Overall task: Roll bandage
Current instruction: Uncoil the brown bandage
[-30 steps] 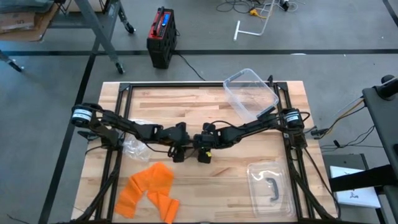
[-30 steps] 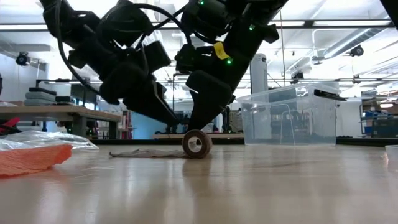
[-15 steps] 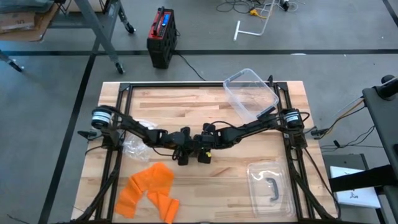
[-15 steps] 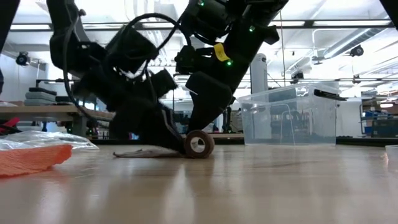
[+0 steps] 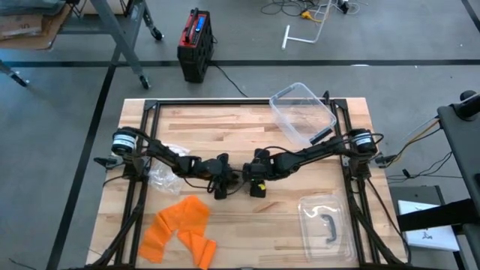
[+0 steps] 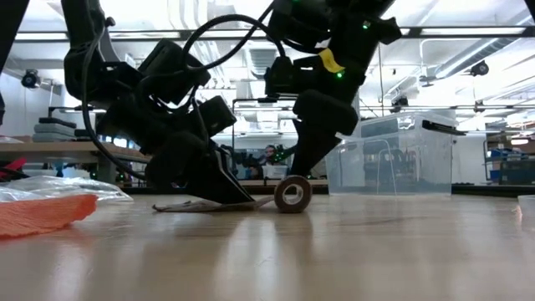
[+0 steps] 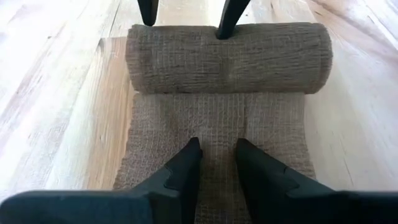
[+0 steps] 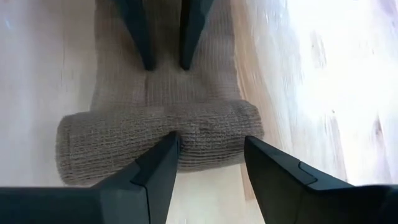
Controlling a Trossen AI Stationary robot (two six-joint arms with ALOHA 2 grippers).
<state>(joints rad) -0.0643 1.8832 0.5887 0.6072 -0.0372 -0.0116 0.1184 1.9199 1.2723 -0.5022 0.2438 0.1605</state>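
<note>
A tan bandage lies at the table's middle. Its rolled part [image 6: 292, 194] rests on the wood and shows in both wrist views [image 7: 227, 57] [image 8: 155, 140]. Its flat strip [image 7: 217, 118] runs from the roll toward the table's left. My left gripper [image 7: 217, 152] [image 5: 223, 187] is down on the strip, fingers only a little apart. My right gripper [image 8: 208, 149] [image 5: 257, 187] is open, its tips on the roll from the table's right side. My left gripper presses both fingertips [image 7: 191, 155] down on the flat strip [image 7: 217, 134], a short way behind the roll. The fingers slant down from the table's left and lie along the strip, which lies flat on the wood. My right gripper rests its open fingertips [image 8: 168, 143] on the roll's upper side [image 8: 205, 134], one near the roll's middle, one near its end. The fingers slant down from the table's right. The roll rests on the table.
An orange cloth [image 5: 180, 225] lies at the near left, with a clear plastic bag [image 5: 161, 176] beside the left arm. A clear bin [image 5: 302, 112] stands at the far right. Its lid [image 5: 324, 225] lies at the near right.
My left gripper has come down onto the flat strip. My right gripper has gone toward the table's right edge with the roll. The roll has rolled that way, the strip's left end has stayed, and more flat strip lies behind the roll.
</note>
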